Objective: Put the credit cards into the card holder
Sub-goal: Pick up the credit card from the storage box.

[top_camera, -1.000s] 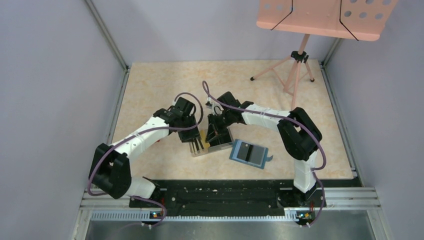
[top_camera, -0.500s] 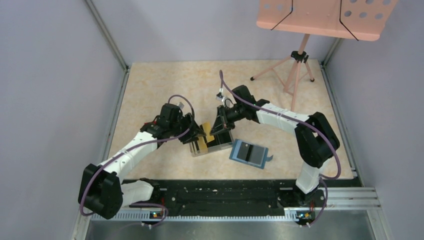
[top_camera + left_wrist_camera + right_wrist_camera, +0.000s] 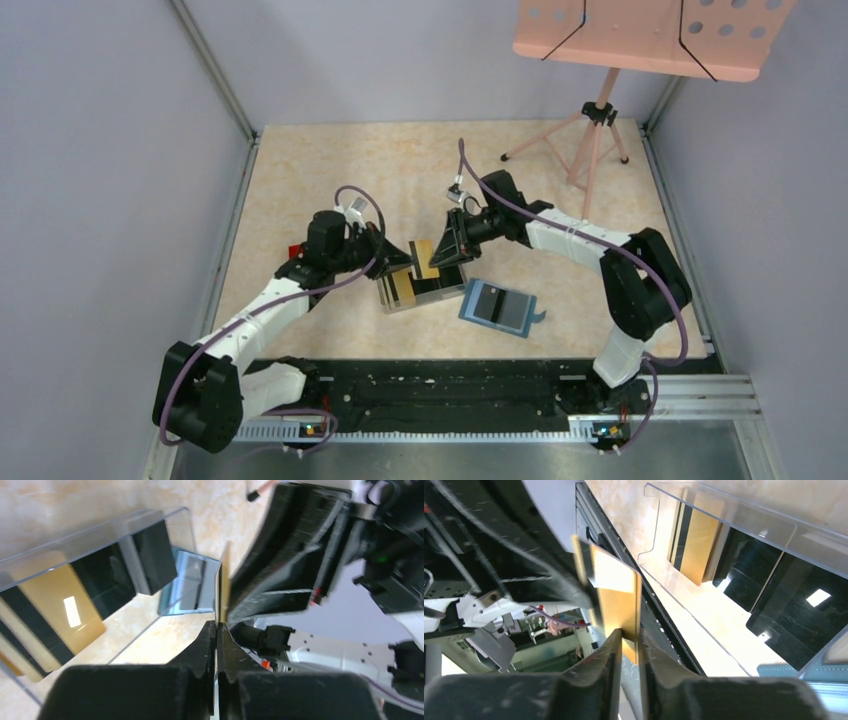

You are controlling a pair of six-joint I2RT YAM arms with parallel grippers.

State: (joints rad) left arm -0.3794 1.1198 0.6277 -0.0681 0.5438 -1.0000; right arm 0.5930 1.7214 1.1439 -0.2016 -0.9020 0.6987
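The left gripper (image 3: 216,630) is clenched on the edge of a thin gold-yellow plastic credit card (image 3: 616,595), held roughly flat above the clear plastic rectangular box (image 3: 425,292). The right gripper (image 3: 629,636) straddles the same card, though I cannot tell whether it grips. The teal-blue book-style card holder (image 3: 498,305) lies just right of the box.

A robotics lab test cell: plain grey panels (image 3: 110,200) on metal posts (image 3: 215,75) wall in a beige counter (image 3: 330,170), with a cabled left arm (image 3: 260,305) and right arm (image 3: 575,235) bolted at its near edge.
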